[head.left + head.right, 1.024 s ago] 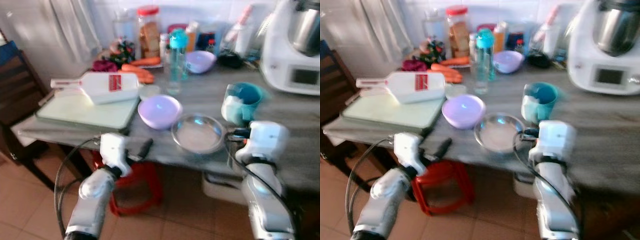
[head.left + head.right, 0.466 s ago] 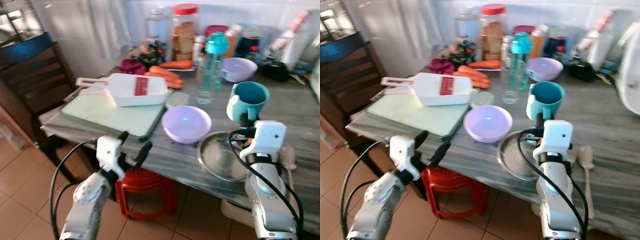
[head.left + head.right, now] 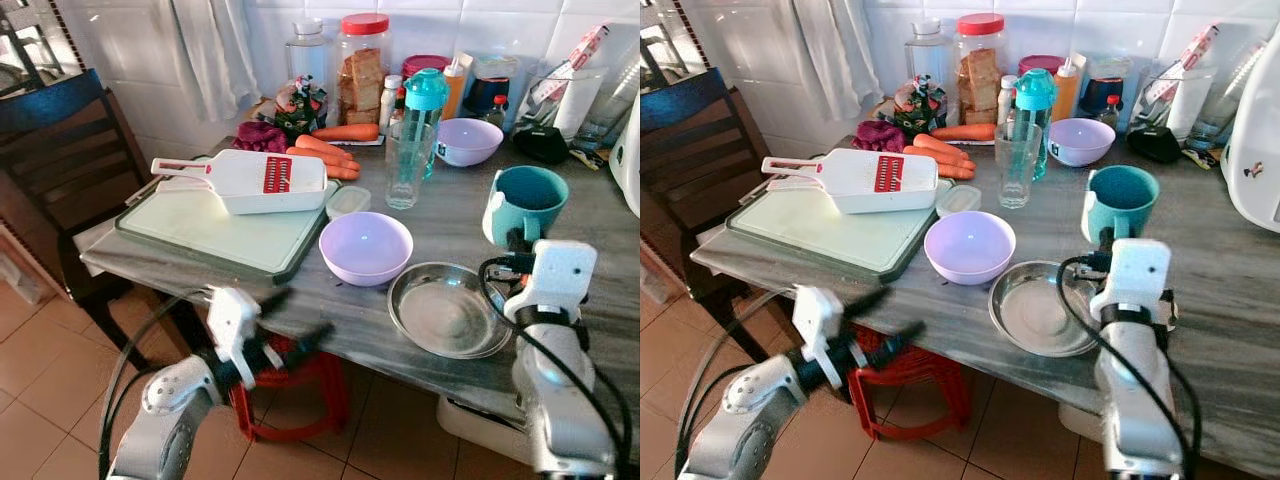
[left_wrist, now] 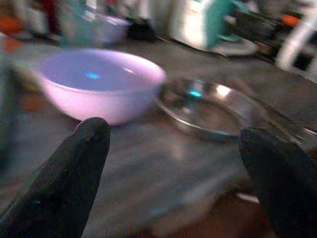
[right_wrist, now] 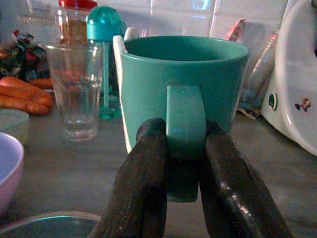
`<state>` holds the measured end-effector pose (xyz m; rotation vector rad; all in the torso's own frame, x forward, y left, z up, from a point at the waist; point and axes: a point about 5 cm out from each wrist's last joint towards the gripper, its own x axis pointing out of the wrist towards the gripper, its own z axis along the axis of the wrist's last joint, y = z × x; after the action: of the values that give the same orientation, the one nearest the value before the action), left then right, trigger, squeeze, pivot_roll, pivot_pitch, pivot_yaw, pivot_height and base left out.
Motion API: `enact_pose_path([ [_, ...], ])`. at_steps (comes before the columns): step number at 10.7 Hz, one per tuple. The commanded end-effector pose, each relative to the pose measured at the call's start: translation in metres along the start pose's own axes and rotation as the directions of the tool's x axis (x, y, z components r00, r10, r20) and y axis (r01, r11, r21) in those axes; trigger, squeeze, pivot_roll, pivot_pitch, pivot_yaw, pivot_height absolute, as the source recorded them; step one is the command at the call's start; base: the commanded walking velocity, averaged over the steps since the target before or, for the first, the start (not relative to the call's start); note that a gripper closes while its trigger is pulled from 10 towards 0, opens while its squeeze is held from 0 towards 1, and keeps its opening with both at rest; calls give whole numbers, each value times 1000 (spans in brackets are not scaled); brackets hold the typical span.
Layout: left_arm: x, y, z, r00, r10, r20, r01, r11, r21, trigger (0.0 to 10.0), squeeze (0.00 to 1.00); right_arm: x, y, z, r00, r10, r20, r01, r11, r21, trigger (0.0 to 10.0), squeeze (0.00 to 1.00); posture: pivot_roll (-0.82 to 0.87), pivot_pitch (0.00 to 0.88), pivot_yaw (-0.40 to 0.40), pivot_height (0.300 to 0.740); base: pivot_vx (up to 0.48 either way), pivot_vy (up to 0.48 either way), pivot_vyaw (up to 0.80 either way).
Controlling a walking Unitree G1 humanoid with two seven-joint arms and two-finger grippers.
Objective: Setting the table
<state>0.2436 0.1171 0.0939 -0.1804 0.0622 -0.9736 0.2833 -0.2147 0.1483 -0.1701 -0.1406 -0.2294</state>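
Observation:
A teal mug [image 3: 527, 200] is held up over the grey table [image 3: 440, 225] at the right. My right gripper [image 5: 182, 144] is shut on the mug's handle [image 5: 183, 119], one finger on each side. A lilac bowl [image 3: 365, 246] sits mid-table with a shallow steel plate [image 3: 446, 310] beside it near the front edge. A clear glass [image 3: 403, 165] stands behind the bowl. My left gripper [image 3: 300, 315] hangs open just in front of the table's front edge. In the left wrist view its fingers [image 4: 69, 173] are spread wide and point at the bowl [image 4: 99, 82] and the plate [image 4: 218, 111].
A green cutting board [image 3: 220, 225] with a white slicer [image 3: 245, 180] fills the table's left. Carrots, jars, a teal-capped bottle [image 3: 425, 110] and a second lilac bowl [image 3: 468, 140] line the back. A dark chair [image 3: 60, 150] stands at left, a red stool [image 3: 300, 385] under the table.
The whole picture has shifted and sharpened as the camera moved. My left gripper now points more to the right, in front of the table edge. The right gripper stays at the mug.

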Motion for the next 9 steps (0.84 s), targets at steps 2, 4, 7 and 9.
enact_pose_path([
  [2, -1, -4, 2, 998, -55, -25, 55, 998, 3, 10000, 0, 7, -8, -2, 999, -20, -26, 20, 1000, 10, 10000, 0, 13, 19, 64, 740, 0, 0, 0],
  [4, 0, -6, 4, 998, -57, -22, 57, 998, 1, 10000, 0, 15, -11, -7, 999, -5, -53, 7, 1000, 31, 10000, 0, 10, 24, 69, 740, 0, 0, 0],
  [7, 0, -11, 5, 996, -74, -43, 74, 997, -8, 10000, 0, 28, -2, -17, 994, 42, -102, -37, 998, 48, 10000, 0, 23, 31, 65, 740, 0, 0, 0],
  [9, 0, -13, 5, 996, -74, -49, 73, 997, -9, 10000, 0, 32, 5, -21, 991, 80, -109, -71, 994, 82, 10000, 0, 27, 35, 63, 740, 0, 0, 0],
])
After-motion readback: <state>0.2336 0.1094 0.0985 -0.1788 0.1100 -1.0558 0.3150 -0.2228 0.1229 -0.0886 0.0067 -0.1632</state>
